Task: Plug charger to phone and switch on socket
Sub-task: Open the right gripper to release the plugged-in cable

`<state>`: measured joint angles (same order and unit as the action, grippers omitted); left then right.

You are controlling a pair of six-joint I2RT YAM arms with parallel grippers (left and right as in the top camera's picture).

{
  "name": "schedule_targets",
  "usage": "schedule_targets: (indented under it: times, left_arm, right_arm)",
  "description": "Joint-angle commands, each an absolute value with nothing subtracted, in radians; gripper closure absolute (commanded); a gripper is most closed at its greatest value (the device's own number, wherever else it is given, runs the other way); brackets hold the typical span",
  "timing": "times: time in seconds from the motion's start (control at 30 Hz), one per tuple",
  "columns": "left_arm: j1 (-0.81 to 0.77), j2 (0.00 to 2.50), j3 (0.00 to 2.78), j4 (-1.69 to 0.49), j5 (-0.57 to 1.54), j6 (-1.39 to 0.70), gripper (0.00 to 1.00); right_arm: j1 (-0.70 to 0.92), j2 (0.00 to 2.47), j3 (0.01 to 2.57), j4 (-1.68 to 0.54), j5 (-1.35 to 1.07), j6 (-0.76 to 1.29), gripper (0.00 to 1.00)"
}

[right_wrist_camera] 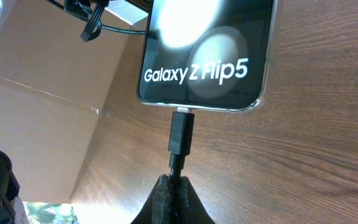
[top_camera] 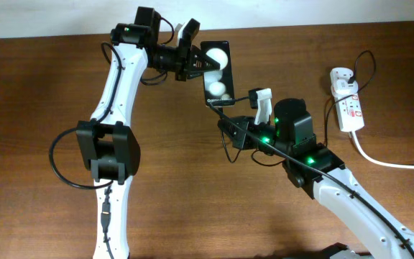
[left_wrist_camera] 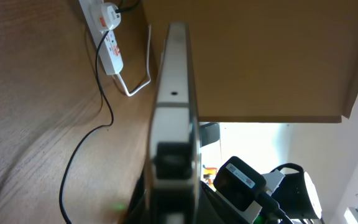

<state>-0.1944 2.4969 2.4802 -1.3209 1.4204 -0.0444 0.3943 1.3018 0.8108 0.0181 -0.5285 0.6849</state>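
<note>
The black phone (top_camera: 217, 73) is held up above the table's far middle, two white spots on its screen; the right wrist view shows it (right_wrist_camera: 207, 53) reading "Galaxy Z Flip5". My left gripper (top_camera: 194, 63) is shut on the phone's far-left end; the left wrist view shows the phone's edge (left_wrist_camera: 174, 118). My right gripper (top_camera: 225, 115) is shut on the charger's black cable (right_wrist_camera: 176, 163) just behind the connector tip (right_wrist_camera: 181, 130), whose metal end meets the phone's bottom port. The cable (top_camera: 327, 126) runs to the white plug adapter (top_camera: 343, 76) seated in the white socket strip (top_camera: 348, 104) at the right.
The strip's thick white cord (top_camera: 387, 162) runs off the right edge. The strip and cable also show in the left wrist view (left_wrist_camera: 109, 43). Both arms crowd the table's middle. A cardboard wall (right_wrist_camera: 36, 130) stands at the left in the right wrist view.
</note>
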Motion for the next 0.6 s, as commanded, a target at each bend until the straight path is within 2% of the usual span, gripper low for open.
schedule_targets:
  times: [0.0, 0.1, 0.2, 0.3, 0.57]
  left_arm:
    - [-0.209, 2.496, 2.499, -1.341, 1.45, -0.006, 1.0]
    - [-0.207, 2.496, 2.499, -1.34, 1.448, -0.006, 1.0]
    - [-0.2, 2.496, 2.499, -1.341, 1.396, -0.006, 1.0]
    - [-0.192, 2.496, 2.499, -1.341, 1.356, -0.006, 1.0]
    - [-0.194, 2.497, 2.499, -1.388, 0.951, -0.006, 1.0]
  right_arm:
    - [0.357, 1.304, 0.819, 0.049, -0.465, 0.689, 0.96]
    - [0.359, 1.304, 0.819, 0.033, -0.495, 0.689, 0.94]
    - [0.359, 1.304, 0.819, -0.014, -0.526, 0.689, 0.75]
    - [0.359, 1.304, 0.819, -0.082, -0.55, 0.688, 0.65]
    - [0.36, 1.304, 0.819, -0.163, -0.563, 0.658, 0.46]
